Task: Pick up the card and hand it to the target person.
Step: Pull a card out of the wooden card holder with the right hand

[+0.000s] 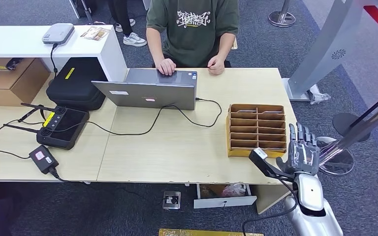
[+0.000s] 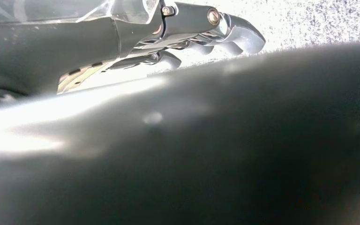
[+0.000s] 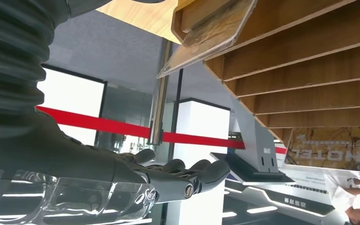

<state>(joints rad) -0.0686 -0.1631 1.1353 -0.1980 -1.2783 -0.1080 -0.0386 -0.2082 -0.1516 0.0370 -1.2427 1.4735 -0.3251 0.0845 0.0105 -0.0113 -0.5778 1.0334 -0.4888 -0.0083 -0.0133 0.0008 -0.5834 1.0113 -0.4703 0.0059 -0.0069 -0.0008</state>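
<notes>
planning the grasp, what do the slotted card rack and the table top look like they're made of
The card rack looks like thin plywood or fibreboard: tan matt faces with darker brown cut edges on its dividers. The table top looks like pale wood-grain laminate over board, smooth with a low sheen, though solid wood cannot be ruled out.
</notes>
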